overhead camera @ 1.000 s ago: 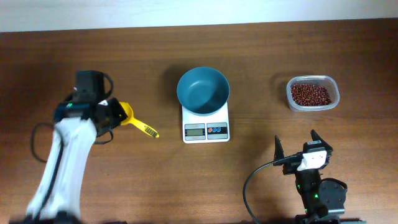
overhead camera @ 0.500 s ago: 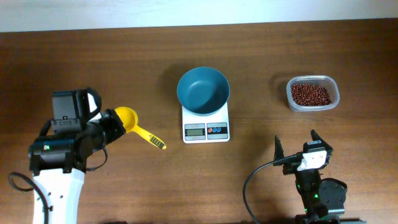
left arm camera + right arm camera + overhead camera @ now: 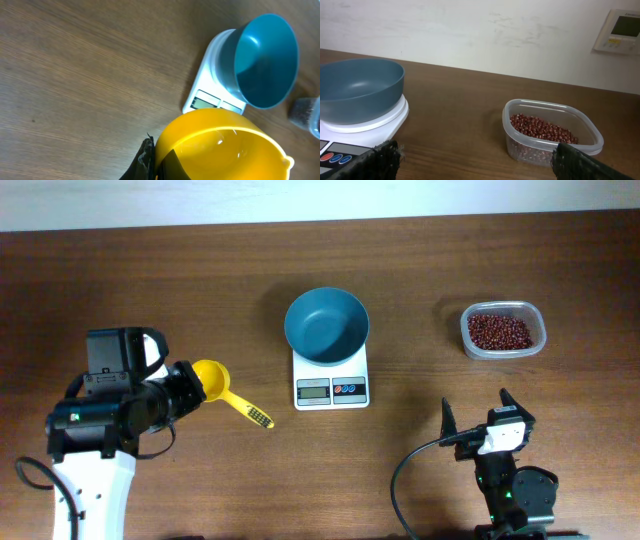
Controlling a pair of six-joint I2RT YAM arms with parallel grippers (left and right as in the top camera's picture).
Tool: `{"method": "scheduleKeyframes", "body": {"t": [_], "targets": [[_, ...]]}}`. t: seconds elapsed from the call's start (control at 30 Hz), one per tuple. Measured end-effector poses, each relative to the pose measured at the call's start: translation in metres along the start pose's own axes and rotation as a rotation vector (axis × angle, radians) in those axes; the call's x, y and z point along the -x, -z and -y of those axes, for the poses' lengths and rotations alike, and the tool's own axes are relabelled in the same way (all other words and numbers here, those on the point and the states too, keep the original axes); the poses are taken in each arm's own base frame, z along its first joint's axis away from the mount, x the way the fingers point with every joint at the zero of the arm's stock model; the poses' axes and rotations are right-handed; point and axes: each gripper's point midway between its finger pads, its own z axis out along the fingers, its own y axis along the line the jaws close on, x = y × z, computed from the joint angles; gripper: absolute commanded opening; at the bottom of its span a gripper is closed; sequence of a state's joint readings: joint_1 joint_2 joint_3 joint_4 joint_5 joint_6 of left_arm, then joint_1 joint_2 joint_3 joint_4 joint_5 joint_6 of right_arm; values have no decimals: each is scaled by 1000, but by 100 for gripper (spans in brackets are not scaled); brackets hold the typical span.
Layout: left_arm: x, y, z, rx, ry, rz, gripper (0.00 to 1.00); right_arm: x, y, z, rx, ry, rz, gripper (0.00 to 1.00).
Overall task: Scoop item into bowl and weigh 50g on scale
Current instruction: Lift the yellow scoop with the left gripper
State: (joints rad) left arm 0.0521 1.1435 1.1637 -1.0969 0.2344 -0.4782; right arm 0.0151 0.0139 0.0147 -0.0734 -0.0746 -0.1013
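The teal-blue bowl (image 3: 326, 326) stands empty on the white scale (image 3: 331, 387) at the table's middle; both show in the left wrist view, bowl (image 3: 265, 60) and scale (image 3: 212, 95), and in the right wrist view, bowl (image 3: 357, 90) and scale (image 3: 350, 145). The red-brown beans (image 3: 500, 332) lie in a clear tub (image 3: 503, 330) at the right, seen close in the right wrist view (image 3: 542, 127). My left gripper (image 3: 190, 388) is shut on a yellow scoop (image 3: 222, 392) (image 3: 225, 147), empty, left of the scale. My right gripper (image 3: 475, 420) is open and empty near the front edge.
A cable (image 3: 405, 480) loops by the right arm's base. A wall panel (image 3: 618, 31) hangs behind the table. Bare wood lies between the scale and the tub.
My left arm has swung up and toward the scale with the yellow scoop in its jaws; the scoop now lies a little further right. The right arm has not moved.
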Motion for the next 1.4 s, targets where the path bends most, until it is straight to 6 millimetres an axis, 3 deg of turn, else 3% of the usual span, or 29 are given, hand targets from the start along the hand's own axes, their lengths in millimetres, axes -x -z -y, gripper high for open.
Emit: {"method": "scheduleKeyframes", "body": {"t": [0.8,1.4], "targets": [[-15,1,7,-43,204,-76,0,0,0,0,0,0,0,99],[-16,1,9,-53,216,-82,0,0,0,0,0,0,0,99]]}}
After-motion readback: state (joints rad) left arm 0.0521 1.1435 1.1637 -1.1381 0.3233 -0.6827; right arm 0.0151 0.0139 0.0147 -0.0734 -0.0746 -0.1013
